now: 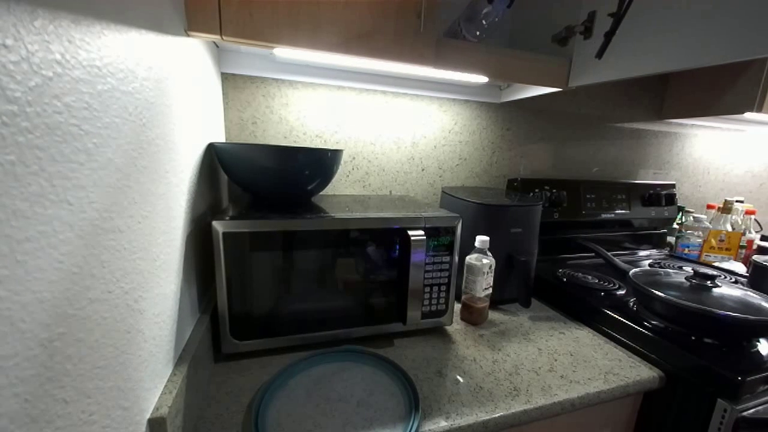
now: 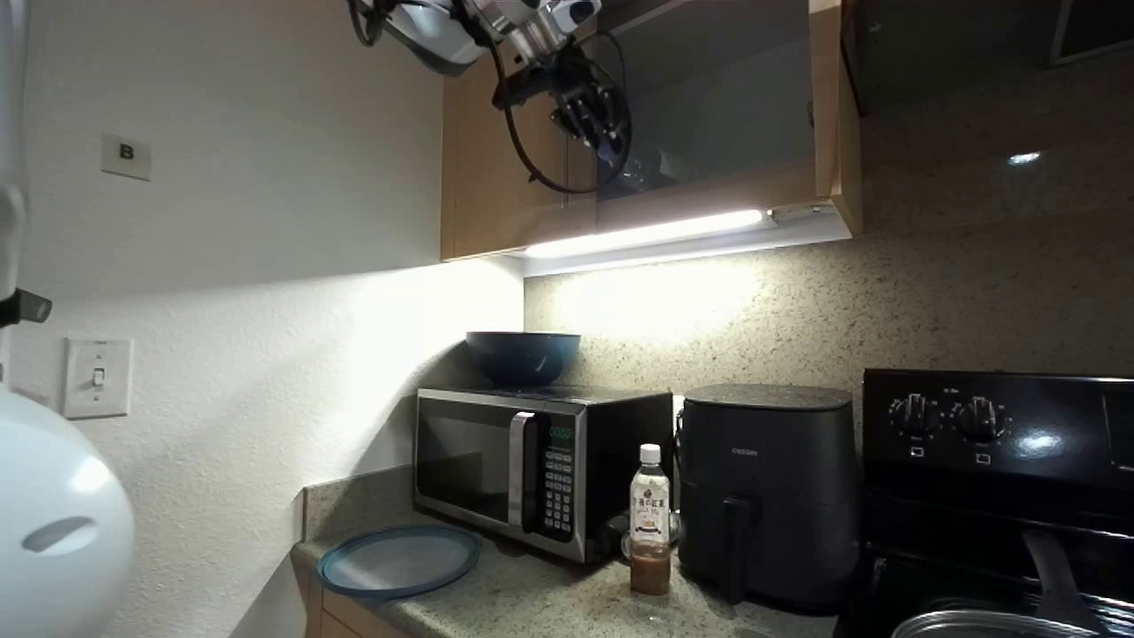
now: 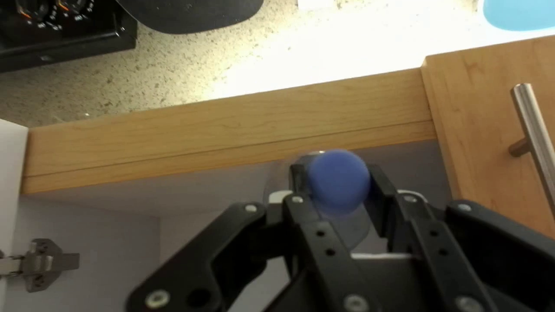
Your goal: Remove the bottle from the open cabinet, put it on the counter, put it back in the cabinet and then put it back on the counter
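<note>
A clear, colourless plastic bottle (image 1: 477,23) with a round blue cap (image 3: 339,184) shows glints along its see-through body. It is inside the open, wall-hung brown wooden cabinet (image 2: 518,190), near the light-brown wooden lower rail (image 3: 225,125), and looks tilted in an exterior view, cap end higher. The black two-fingered gripper (image 3: 340,182) stands narrow and holds the bottle at the cap, one of its black fingers (image 3: 382,186) on each side, the body lying beyond the fingertips. The gripper and the cap cover most of the body in the wrist view, where the visible outline is faint and blurred. In an exterior view the top edge cuts off the cap end, and the bottle's base is hard to make out. Whether it touches the cabinet floor, I cannot tell.
</note>
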`<state>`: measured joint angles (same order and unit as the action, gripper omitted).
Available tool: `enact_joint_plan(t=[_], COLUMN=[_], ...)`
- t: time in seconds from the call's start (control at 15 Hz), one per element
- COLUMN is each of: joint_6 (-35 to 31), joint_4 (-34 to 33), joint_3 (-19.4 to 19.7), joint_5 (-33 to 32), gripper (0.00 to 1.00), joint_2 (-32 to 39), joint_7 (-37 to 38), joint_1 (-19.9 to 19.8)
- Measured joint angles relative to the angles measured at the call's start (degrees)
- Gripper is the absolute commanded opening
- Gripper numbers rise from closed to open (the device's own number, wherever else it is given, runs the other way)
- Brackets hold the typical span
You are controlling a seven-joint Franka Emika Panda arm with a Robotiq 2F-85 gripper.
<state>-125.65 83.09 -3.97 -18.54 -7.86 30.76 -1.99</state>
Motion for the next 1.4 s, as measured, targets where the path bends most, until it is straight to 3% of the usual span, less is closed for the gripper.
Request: enact_joint_plan(t=[0.67, 1.07, 1.4], joint_6=[5.86, 5.88, 8.94], joint_4=[12.53, 15.72, 16.27], joint_3=[-2.65, -4.3, -4.66], joint_5=[-0.35, -0.3, 6.33], gripper=[0.14, 0.14, 0.14], joint_2=[-16.52, -20.12, -20.96], joint_7=[9.83, 11.04, 8.13], joint_1=[-2.32, -3.92, -0.61])
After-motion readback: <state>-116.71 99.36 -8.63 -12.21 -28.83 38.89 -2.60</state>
